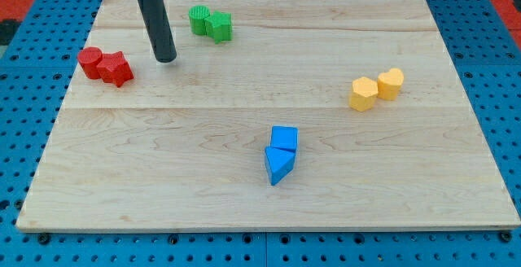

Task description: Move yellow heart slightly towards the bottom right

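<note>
Nothing of the push looks done yet, as far as I can judge. The yellow heart (391,82) sits on the right side of the board (244,202), toward the far half, touching a second yellow block (364,94) that lies just to its left and a little nearer; that one looks roughly hexagonal.

The tip (165,58) is down on the board at the far left, well apart from the heart. It is a bare rod, so there is nothing to open or close, and it touches no block. It stands between the red pair (105,65) on its left and the green pair (211,23) on its far right, close to both but clear of them.

What is left, I reckon, is all of it: cross the board to the right, come round to the heart's far-left side, then nudge it near and right. The yellow neighbour crowds that side. The blue pair (281,154) lies near the middle, nearer than the likely path.
</note>
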Controlling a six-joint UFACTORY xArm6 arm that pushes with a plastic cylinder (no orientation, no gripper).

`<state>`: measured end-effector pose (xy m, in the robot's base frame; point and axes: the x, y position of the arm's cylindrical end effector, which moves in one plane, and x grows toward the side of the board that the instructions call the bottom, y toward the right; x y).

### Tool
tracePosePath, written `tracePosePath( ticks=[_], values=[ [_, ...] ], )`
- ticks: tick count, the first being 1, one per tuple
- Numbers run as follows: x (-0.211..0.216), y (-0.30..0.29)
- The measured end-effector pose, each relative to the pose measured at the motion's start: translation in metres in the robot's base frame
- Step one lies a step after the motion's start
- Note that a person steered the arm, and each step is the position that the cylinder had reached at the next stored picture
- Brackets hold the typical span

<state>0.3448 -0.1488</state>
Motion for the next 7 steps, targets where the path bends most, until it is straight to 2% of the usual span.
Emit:
tracePosePath(
  ticks=[2, 4, 5, 7],
  values=[
    [-0.002, 0.002],
    [-0.004, 0.044],
    [-0.010, 0.100],
    [-0.010, 0.259]
  ],
)
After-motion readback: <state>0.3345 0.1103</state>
